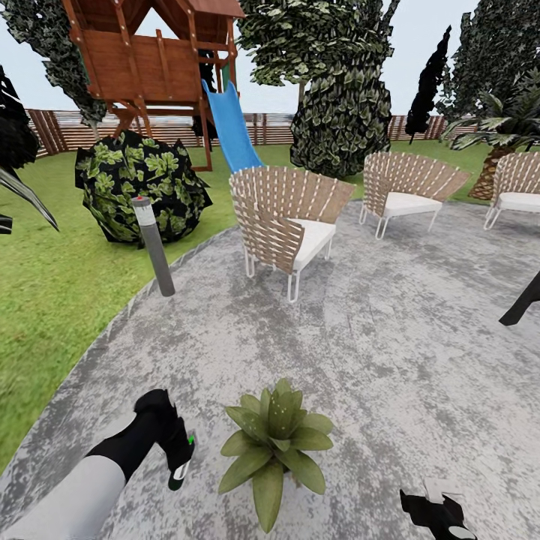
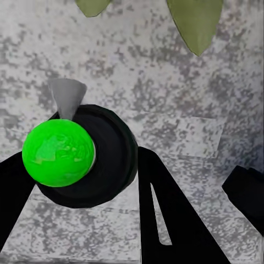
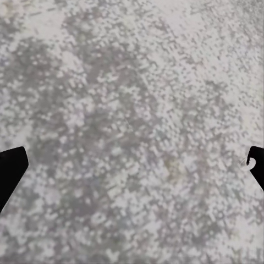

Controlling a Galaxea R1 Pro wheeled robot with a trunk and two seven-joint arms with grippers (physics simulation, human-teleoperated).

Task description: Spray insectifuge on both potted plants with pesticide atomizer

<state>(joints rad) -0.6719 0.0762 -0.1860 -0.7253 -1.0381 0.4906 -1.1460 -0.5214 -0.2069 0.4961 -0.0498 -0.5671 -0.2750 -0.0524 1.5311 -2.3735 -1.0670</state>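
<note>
On the grey paved patio [image 1: 360,330] a potted plant [image 1: 275,441] spreads pointed green leaves near the bottom middle of the head view. Just to its left my left gripper [image 1: 178,450] is shut on the pesticide atomizer [image 1: 182,459], a dark bottle with a white label and green-lit top. In the left wrist view the atomizer [image 2: 88,157] shows its round black body and bright green cap between the black fingers [image 2: 176,220], with leaf tips [image 2: 195,22] beyond. My right gripper [image 1: 442,517] sits low at the bottom right, and in the right wrist view its fingertips [image 3: 11,170] stand wide apart over bare paving.
A grey bollard lamp [image 1: 154,246] stands at the patio's left edge by a round leafy bush [image 1: 139,184]. Woven chairs [image 1: 281,217] [image 1: 405,191] [image 1: 517,187] sit further back. A wooden play tower with blue slide [image 1: 229,127], trees and a slatted fence [image 1: 67,131] lie beyond the lawn [image 1: 52,300].
</note>
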